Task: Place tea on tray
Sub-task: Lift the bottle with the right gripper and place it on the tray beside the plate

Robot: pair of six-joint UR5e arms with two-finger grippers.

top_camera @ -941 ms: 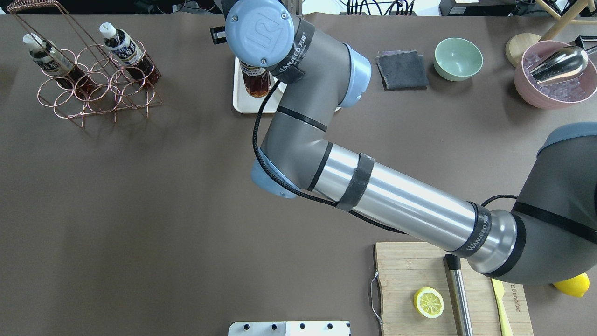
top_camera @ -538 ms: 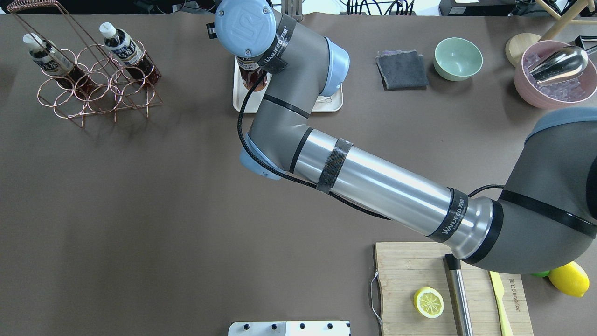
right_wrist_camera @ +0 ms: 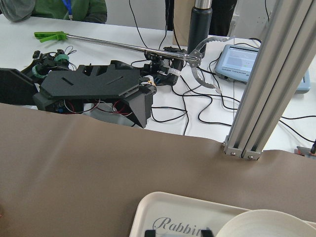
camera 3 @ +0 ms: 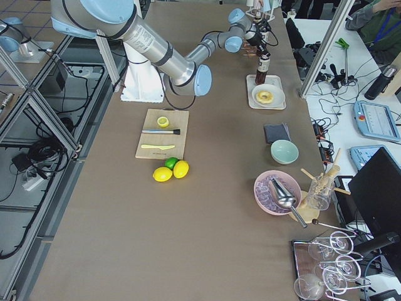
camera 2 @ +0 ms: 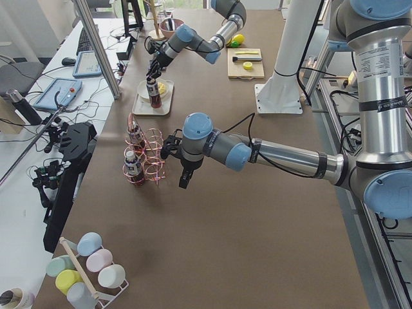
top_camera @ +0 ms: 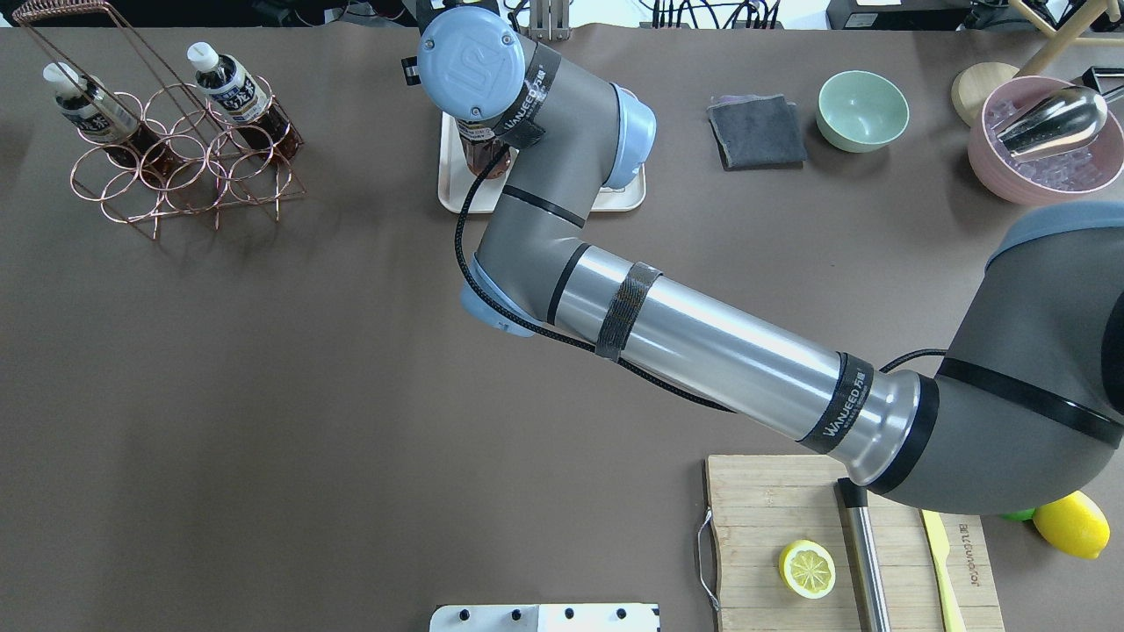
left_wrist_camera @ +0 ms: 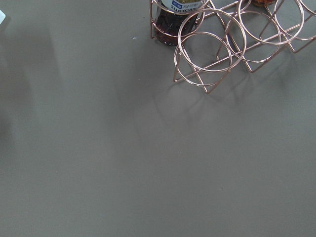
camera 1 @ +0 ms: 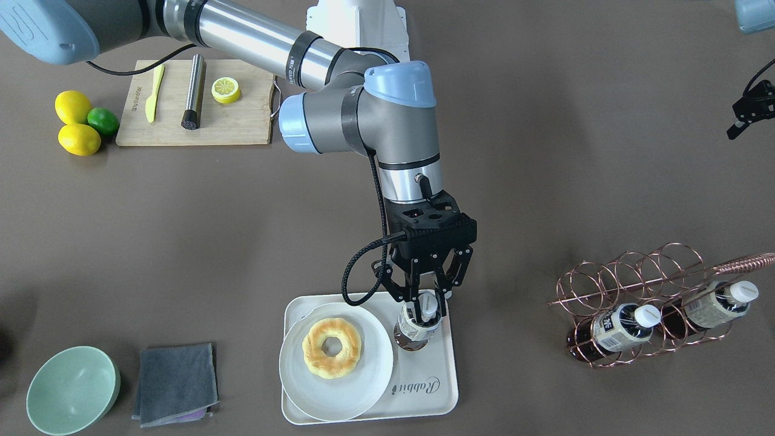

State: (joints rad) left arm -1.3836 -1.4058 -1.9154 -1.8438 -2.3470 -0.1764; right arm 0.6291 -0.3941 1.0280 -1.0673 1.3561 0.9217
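The tea bottle point(camera 1: 415, 332), dark liquid with a white cap, stands upright on the right part of the cream "Rabbit" tray point(camera 1: 424, 387), beside the plate. My right gripper point(camera 1: 427, 306) points down over it with its fingers shut on the cap. In the overhead view only the bottle's lower body point(top_camera: 486, 156) shows under the wrist, on the tray point(top_camera: 452, 197). Two more tea bottles point(camera 1: 617, 327) stand in the copper wire rack point(camera 1: 642, 284). My left gripper point(camera 2: 183, 177) hangs beside the rack; it is open.
A round white plate point(camera 1: 315, 387) with a ring pastry point(camera 1: 332, 347) fills the tray's other half. A green bowl point(camera 1: 69, 387) and a grey cloth point(camera 1: 175, 381) lie beside the tray. A cutting board point(camera 1: 242, 121) with a lemon half, and whole citrus fruit point(camera 1: 75, 124), sit near the robot base.
The right wrist shifted a little over the tray with the bottle in its grip, first toward the far side and the rack, then slightly back. The left arm is out of the earlier frames.
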